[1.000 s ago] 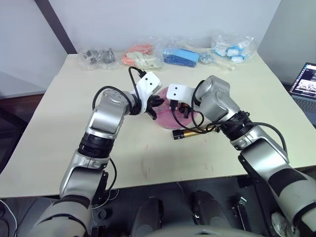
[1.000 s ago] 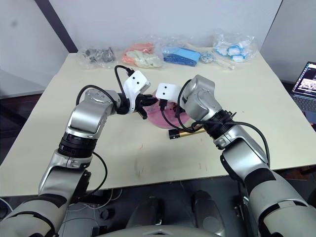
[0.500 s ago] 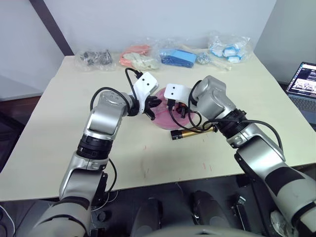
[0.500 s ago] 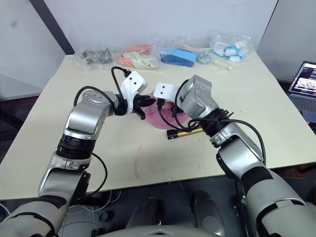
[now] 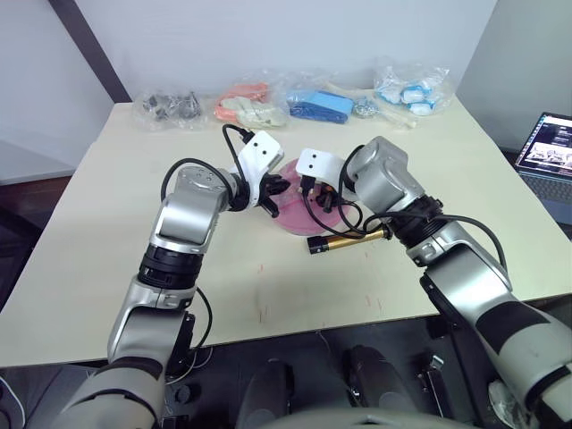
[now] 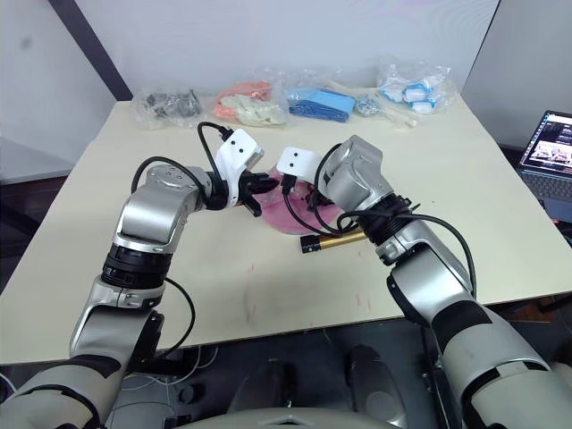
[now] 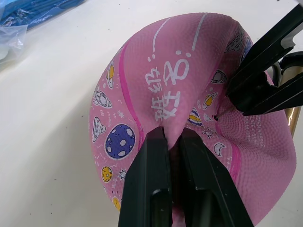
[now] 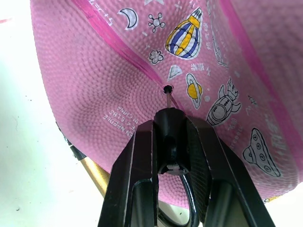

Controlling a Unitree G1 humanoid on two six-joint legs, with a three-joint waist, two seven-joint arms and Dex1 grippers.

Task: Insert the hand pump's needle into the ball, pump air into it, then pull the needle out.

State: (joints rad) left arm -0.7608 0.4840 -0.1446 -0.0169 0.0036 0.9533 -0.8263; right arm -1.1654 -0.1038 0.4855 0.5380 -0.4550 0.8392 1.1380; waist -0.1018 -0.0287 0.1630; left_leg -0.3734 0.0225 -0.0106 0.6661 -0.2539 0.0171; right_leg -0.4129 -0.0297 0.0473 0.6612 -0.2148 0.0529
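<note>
In the head views the ball [image 5: 299,198] is seen mid-table between both arms, the hand pump [image 5: 349,239] lying just near it; in the left wrist view the left gripper [image 7: 173,142] is pinched on a fold of the ball; in the right wrist view the right gripper [image 8: 169,127] is clamped on the needle [image 8: 168,97], its tip aligned straight at the valve [image 8: 167,88].

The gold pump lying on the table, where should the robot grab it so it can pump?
Probably by its gold barrel, coming down from above. The hand pump lies flat on the table beside the ball, so its long round sides are free for two fingers to close across. Both grippers are busy now: the left gripper pinches the ball, the right gripper holds the needle fitting.
</note>
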